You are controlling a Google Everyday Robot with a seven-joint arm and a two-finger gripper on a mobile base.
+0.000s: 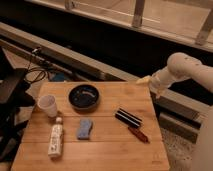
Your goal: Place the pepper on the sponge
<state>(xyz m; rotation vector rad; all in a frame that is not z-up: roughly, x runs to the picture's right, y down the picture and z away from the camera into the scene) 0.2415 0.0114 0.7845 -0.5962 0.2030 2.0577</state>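
My pincer (148, 81) hangs by the wooden bench's (110, 150) far right corner; below it, a black striped block (128, 117) crowds the dark-red glossy pepper (138, 134).

Counter (100, 150): light brown wood with plank lines running left to right.
Pepper (137, 134), near right: dark red-brown, glossy.
Sponge (84, 128), centre: plain light blue.
Block (128, 118), just beyond the pepper: black with pale stripes.
Bowl (84, 96), far centre: near-black.
Cup (48, 105), left: white.
Bottle (55, 141), near left: white with a printed label; the print cannot be read.
Hand (149, 81), over the counter's far right corner: pale cream, on a white arm (185, 65).
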